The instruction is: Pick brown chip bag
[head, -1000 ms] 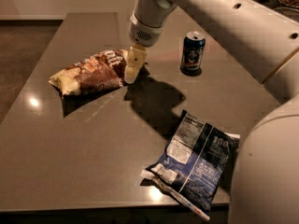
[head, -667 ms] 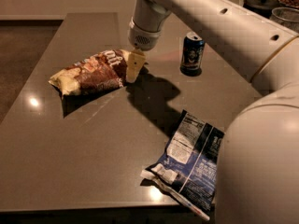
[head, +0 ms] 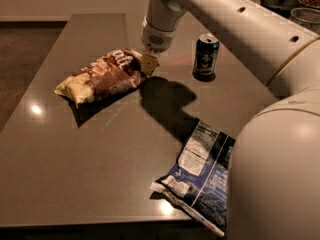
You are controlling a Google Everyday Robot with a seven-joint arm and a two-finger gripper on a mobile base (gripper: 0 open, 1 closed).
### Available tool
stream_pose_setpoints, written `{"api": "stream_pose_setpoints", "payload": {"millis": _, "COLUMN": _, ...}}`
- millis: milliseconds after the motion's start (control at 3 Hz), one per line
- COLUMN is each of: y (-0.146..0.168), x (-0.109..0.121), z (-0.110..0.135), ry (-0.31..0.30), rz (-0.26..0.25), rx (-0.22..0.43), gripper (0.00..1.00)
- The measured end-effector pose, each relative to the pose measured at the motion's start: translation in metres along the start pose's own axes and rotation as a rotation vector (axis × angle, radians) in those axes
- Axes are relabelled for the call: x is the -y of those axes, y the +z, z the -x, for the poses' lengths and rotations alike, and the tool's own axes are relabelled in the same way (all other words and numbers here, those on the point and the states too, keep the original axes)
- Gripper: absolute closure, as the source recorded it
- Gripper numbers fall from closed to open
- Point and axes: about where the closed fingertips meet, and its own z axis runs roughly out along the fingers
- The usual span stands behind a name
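Note:
The brown chip bag [head: 102, 76] lies on the dark table [head: 90, 174] at the left. It has a glossy brown middle with white lettering and pale cream ends. My gripper [head: 148, 64] hangs from the white arm that reaches in from the upper right. Its yellowish tip is at the bag's right end, touching or just above it. The arm's wrist hides part of that end.
A dark blue soda can [head: 206, 57] stands upright to the right of the gripper. A dark blue bag with a white nutrition label [head: 200, 174] lies near the table's front edge. The robot's white body [head: 280, 174] fills the lower right. Jars [head: 305, 4] stand at the far right.
The gripper has moved slightly right and in against the bag's right end. The bag has shifted slightly right and tilted; the can and blue bag stay where they were.

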Motion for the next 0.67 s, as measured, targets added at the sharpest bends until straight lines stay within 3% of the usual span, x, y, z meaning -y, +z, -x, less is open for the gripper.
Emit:
{"api": "stream_pose_setpoints", "payload": {"millis": 333, "y": -0.03, "x": 0.001, "z": 0.0, "ry": -0.004, "rz": -0.017, "rx": 0.034, "gripper": 0.91}}
{"api": "stream_pose_setpoints", "payload": {"millis": 667, "y": -0.073, "x": 0.0, "z": 0.007, "ry": -0.031, "rz": -0.045, "rx": 0.081, "gripper": 1.0}}
